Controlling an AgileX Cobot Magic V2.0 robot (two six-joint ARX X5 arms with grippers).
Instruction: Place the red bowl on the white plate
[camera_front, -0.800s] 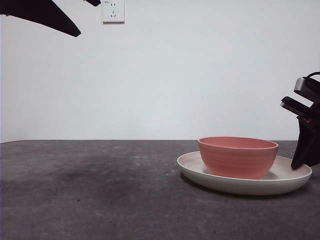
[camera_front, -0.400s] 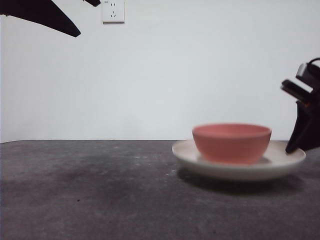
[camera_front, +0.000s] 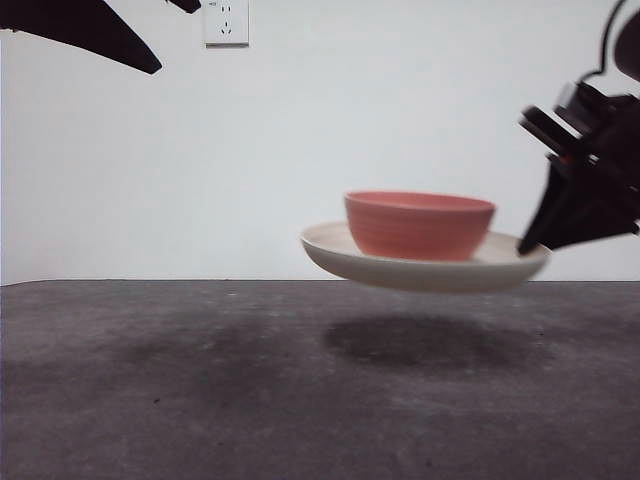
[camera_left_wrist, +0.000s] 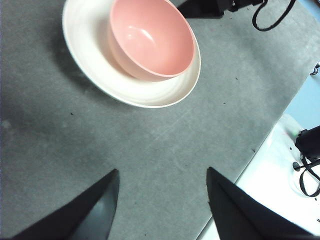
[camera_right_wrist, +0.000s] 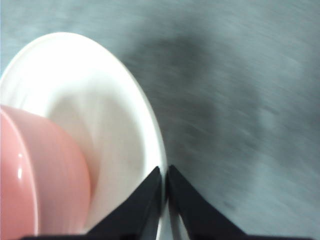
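The red bowl sits inside the white plate. Plate and bowl hang in the air above the dark table, with their shadow below. My right gripper is shut on the plate's right rim and holds it up; in the right wrist view its jaws pinch the plate's rim with the bowl beside them. My left gripper is open and empty, high above the table, looking down on the bowl and the plate.
The dark grey table runs across the front view. A white wall with a socket stands behind. A black arm tip shows at the top left. A white surface with cables lies past the table edge.
The plate with the bowl on it has risen off the table and shifted left, carried by my right gripper. The left arm has not moved.
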